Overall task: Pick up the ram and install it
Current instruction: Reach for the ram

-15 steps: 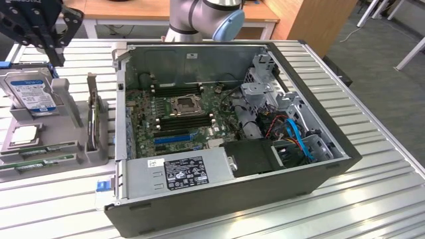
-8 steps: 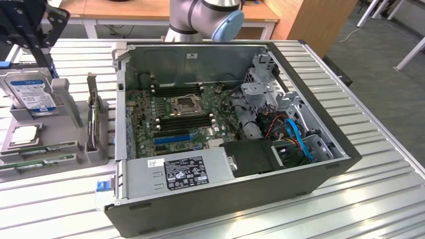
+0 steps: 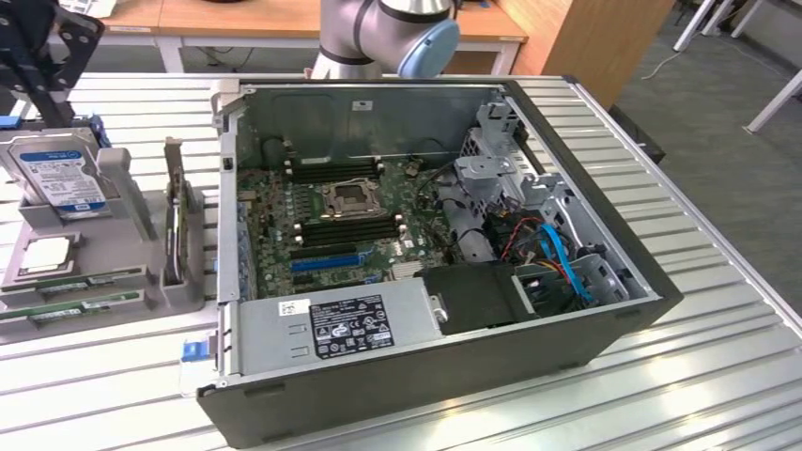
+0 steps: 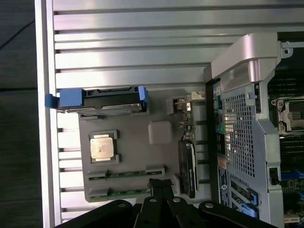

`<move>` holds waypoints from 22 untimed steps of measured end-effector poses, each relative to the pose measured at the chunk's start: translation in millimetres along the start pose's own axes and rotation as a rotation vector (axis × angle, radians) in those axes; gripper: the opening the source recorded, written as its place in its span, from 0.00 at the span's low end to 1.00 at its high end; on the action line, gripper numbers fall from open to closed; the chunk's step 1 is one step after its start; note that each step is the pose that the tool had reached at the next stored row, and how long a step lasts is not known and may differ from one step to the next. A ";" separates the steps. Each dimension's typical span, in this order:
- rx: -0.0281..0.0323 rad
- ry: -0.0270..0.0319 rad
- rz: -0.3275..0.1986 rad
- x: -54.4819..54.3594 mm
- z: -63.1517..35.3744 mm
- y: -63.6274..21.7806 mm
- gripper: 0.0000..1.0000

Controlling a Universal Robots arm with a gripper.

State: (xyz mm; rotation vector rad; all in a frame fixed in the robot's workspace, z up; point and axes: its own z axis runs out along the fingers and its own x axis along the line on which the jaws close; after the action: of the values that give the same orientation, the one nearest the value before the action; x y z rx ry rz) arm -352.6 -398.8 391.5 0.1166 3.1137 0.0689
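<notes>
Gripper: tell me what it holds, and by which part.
Nothing. The gripper is shut and empty; the ram sticks lie in the grey holder.

The table (image 3: 715,376) under the computer case (image 3: 414,399) is ribbed bare metal with a soft sheen. The case's shell is matt dark grey, and the power supply (image 3: 269,329) inside it is dull grey sheet metal. Beside the case, a matt grey plastic holder (image 4: 133,156) carries a silver-metal hard drive (image 3: 56,174) and the ram (image 4: 128,174), a green circuit board.
</notes>
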 end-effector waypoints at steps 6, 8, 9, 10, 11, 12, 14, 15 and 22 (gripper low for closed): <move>0.0001 0.0000 0.000 13.4 -0.1 -1.0 0.10; 0.0001 -0.0001 0.000 17.8 -0.1 -1.4 0.10; 0.0001 0.0000 0.000 19.9 -0.1 -1.5 0.10; 0.0001 0.0000 0.000 22.1 -0.1 -1.7 0.10; 0.0001 0.0001 0.000 24.3 -0.2 -1.9 0.10; 0.0000 0.0000 0.000 26.6 -0.1 -2.0 0.10; 0.0000 0.0000 0.000 30.6 -0.1 -2.3 0.10; 0.0000 0.0000 0.000 32.5 -0.1 -2.5 0.10; 0.0000 0.0003 0.000 42.3 0.0 -3.2 0.10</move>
State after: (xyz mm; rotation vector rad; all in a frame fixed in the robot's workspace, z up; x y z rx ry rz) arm -395.1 -398.8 390.4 0.1165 3.1140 0.0689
